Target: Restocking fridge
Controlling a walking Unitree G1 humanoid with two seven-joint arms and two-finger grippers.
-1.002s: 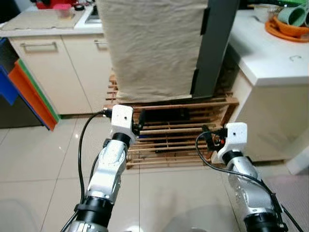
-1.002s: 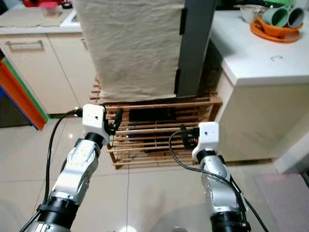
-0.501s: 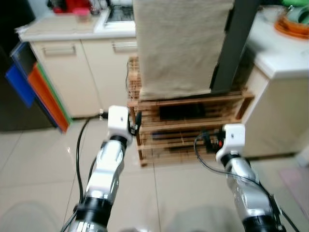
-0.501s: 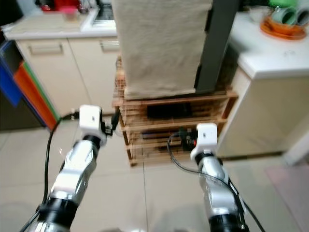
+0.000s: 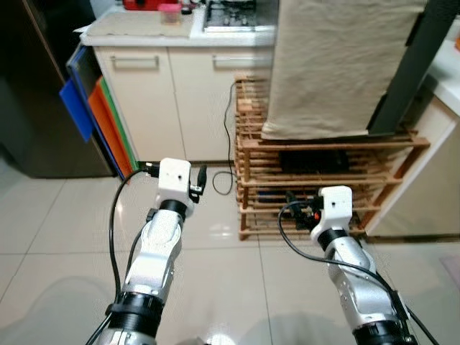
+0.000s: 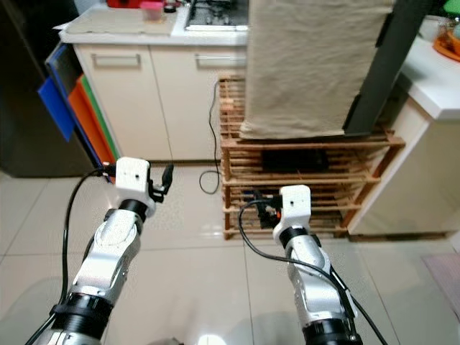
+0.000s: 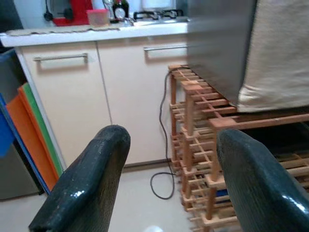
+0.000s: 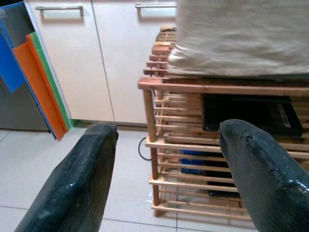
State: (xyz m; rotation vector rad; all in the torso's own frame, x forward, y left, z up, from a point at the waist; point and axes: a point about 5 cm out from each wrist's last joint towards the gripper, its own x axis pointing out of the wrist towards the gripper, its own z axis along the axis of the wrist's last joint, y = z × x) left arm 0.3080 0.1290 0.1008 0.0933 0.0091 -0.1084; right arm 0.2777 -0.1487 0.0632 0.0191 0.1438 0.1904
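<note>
A tall dark appliance front (image 5: pixel 32 86), possibly the fridge, stands at the far left. My left gripper (image 5: pixel 198 180) is held out over the tiled floor, open with nothing between its fingers (image 7: pixel 91 179). My right gripper (image 5: pixel 297 206) is also open and empty, raised in front of the wooden slatted rack (image 5: pixel 323 180). The right wrist view looks along its fingers (image 8: pixel 260 169) at that rack (image 8: pixel 193 125). No food item is in either gripper.
A cloth-draped box (image 5: pixel 338 65) sits on the rack. Cream cabinets (image 5: pixel 180 93) with a stove top run behind. Blue, orange and green boards (image 5: pixel 93 118) lean beside the dark appliance. A black cable (image 5: pixel 228 169) loops on the floor. A white counter (image 5: pixel 449 79) is at right.
The whole picture has shifted right, so the camera has turned left, bringing more of the dark appliance and coloured boards into view. Both arms keep the same pose, grippers still open.
</note>
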